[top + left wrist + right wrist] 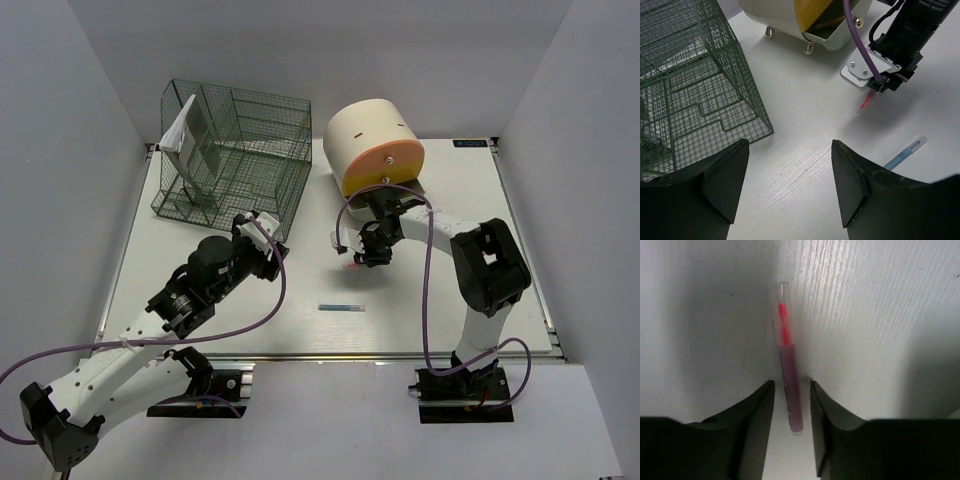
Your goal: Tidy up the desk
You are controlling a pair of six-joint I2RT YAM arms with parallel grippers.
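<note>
The white desk [450, 300] holds a pink pen [352, 268] and a blue pen [342, 308] near its middle. My right gripper [365, 255] points down over the pink pen. In the right wrist view the pink pen [787, 380] lies on the desk between the two fingers, with a narrow gap on each side; the gripper [792, 385] is narrowly open. My left gripper [268, 250] is open and empty above bare desk [790, 165], next to the rack corner. The left wrist view shows the pink pen [866, 102] and the blue pen [904, 154].
A dark green wire rack [235, 150] stands at the back left with a white paper [178, 130] in it; its corner [760, 125] is close to my left fingers. A cream drawer unit with an orange front [372, 145] stands behind my right gripper.
</note>
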